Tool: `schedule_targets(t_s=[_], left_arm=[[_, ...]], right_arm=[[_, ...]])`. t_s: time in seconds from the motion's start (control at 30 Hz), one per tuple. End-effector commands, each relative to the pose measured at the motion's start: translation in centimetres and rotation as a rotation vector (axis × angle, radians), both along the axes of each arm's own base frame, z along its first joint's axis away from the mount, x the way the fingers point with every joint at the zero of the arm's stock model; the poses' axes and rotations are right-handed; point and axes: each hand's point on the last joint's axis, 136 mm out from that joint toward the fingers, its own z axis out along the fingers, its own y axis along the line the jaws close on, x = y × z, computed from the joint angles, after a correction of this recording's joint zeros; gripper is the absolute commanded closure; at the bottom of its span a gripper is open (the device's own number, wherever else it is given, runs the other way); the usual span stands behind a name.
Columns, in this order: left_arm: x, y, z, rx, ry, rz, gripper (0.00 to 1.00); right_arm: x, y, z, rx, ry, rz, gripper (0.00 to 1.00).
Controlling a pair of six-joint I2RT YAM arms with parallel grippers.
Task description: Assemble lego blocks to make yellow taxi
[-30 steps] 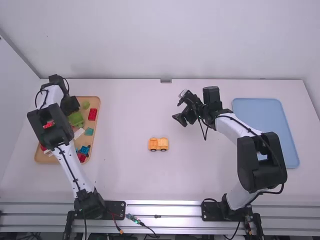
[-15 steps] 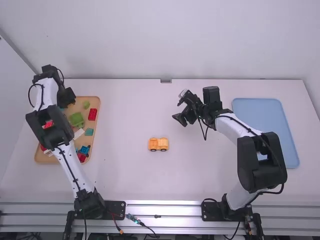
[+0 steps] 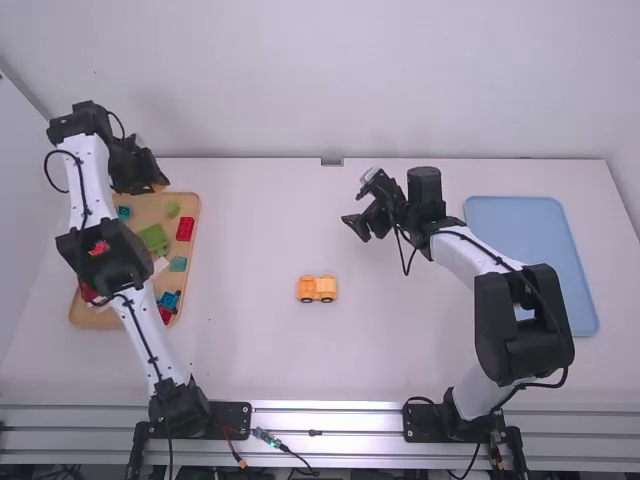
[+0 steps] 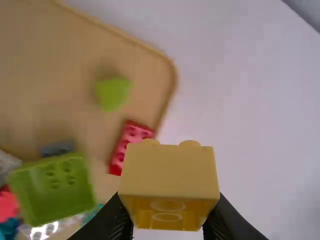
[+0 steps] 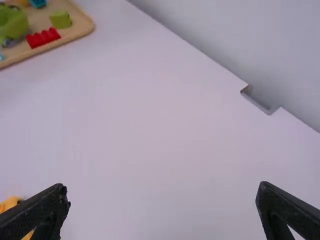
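My left gripper (image 3: 152, 183) is over the far end of the wooden tray, shut on a yellow block (image 3: 160, 186). In the left wrist view the yellow block (image 4: 169, 172) has two studs and sits between the fingertips of my left gripper (image 4: 169, 220). An orange-yellow car body on dark wheels (image 3: 317, 289) stands on the table near the middle. My right gripper (image 3: 356, 229) is above the table, right of the middle; in the right wrist view my right gripper (image 5: 162, 200) is open with nothing between its fingers. A corner of the car (image 5: 11, 204) shows there too.
The wooden tray (image 3: 193, 215) at the left holds a red block (image 3: 185, 229), a green piece (image 3: 153, 238), a small green block (image 3: 172, 210) and several others. A blue tray (image 3: 530, 222) lies at the right. The back wall rises behind the table's far edge.
My left gripper has risen out of the wooden tray and moved toward its far edge, carrying the yellow block. My right gripper has shifted only slightly. The car has stayed put.
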Motion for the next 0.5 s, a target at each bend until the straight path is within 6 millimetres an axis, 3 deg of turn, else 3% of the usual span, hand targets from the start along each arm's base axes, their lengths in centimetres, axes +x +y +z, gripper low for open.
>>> schedule_targets(t_s=[0.0, 0.13, 0.23, 0.37, 0.47], left_arm=[[1.1, -5.1, 1.0, -0.079, -0.062, -0.177, 0.98], [2.0, -10.1, 1.1, -0.079, -0.066, -0.285, 0.98], [2.2, -12.3, 1.1, -0.04, -0.048, -0.308, 0.98], [2.3, -13.3, 1.2, 0.121, 0.009, -0.232, 0.98], [2.2, -16.2, 2.1, 0.166, -0.006, -0.279, 0.98]], right_arm=[[0.2, 0.0, 1.8, 0.064, 0.017, -0.04, 0.01], [0.2, -0.1, 2.4, 0.113, 0.04, -0.042, 0.01], [0.2, -0.5, 3.0, 0.168, 0.066, -0.032, 0.01], [0.1, -1.5, 3.6, 0.214, 0.069, -0.003, 0.01], [0.2, -2.4, 3.8, 0.228, 0.071, -0.006, 0.01]])
